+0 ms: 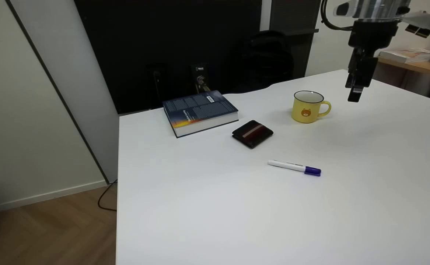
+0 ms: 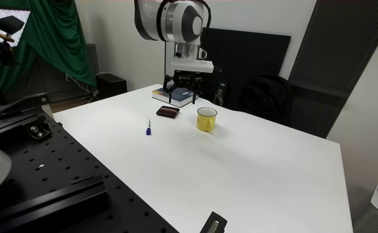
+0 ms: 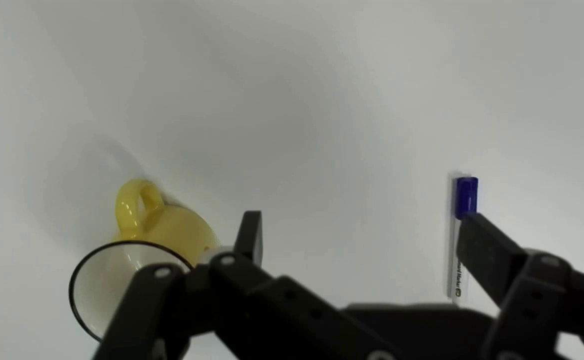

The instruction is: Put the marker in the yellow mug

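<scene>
– near a corner, along the tabletop's (image 1: 207,221) edge, lies the book (image 1: 202,110). the marker (image 1: 294,168)?
– flat, farther in from that edge than the upright mug (image 1: 305,111), with the wallet (image 1: 252,134) between it and the book.
– and the pincer (image 2: 181,101)?
– above the tabletop, jaws wide apart.

The marker (image 1: 292,167) lies flat on the worktop (image 1: 215,206), its slim white barrel bearing small dark print, its blue-purple cap (image 1: 312,170) fitted on one end. Well apart from it, the yellow mug (image 1: 302,106) stands upright, mouth up, with a dark rim, a pale, glossy inside and a small orange-brown animal face on its wall. In an exterior view the mug's handle (image 1: 329,107) and the marker's cap both point rightward.
</scene>
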